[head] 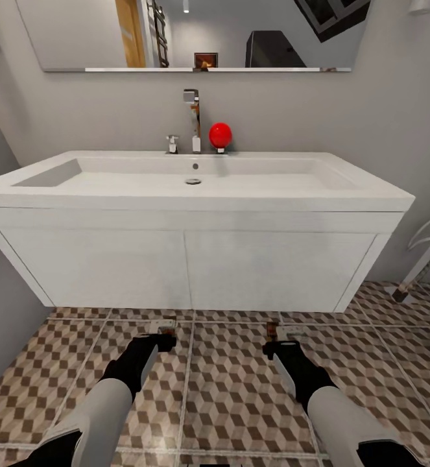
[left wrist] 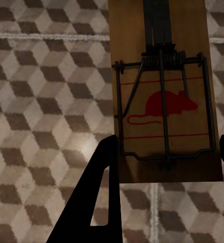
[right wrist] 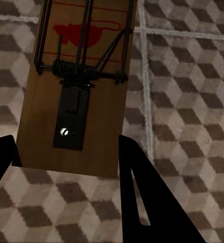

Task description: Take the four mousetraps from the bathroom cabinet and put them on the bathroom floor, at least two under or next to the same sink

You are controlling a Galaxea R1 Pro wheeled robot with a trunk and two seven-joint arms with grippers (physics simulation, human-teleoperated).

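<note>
Left wrist view showed a mousetrap (left wrist: 165,101) pinched at its end between the left gripper (left wrist: 165,167) fingers, above the cube-patterned bathroom floor (left wrist: 46,101). The right gripper (right wrist: 66,162) likewise clamped a second mousetrap (right wrist: 79,86) by its end. In the head view both arms reached low toward the tiles just before the white bathroom sink (head: 189,194), where a red ball (head: 220,135) stood beside the chrome tap (head: 192,120).

Tan wooden mousetrap (right wrist: 76,86) with dark spring wire and red mouse mark, held between the two black fingers (right wrist: 142,197) of the right tool (right wrist: 66,162), above cube-patterned bathroom floor (right wrist: 188,101).
</note>
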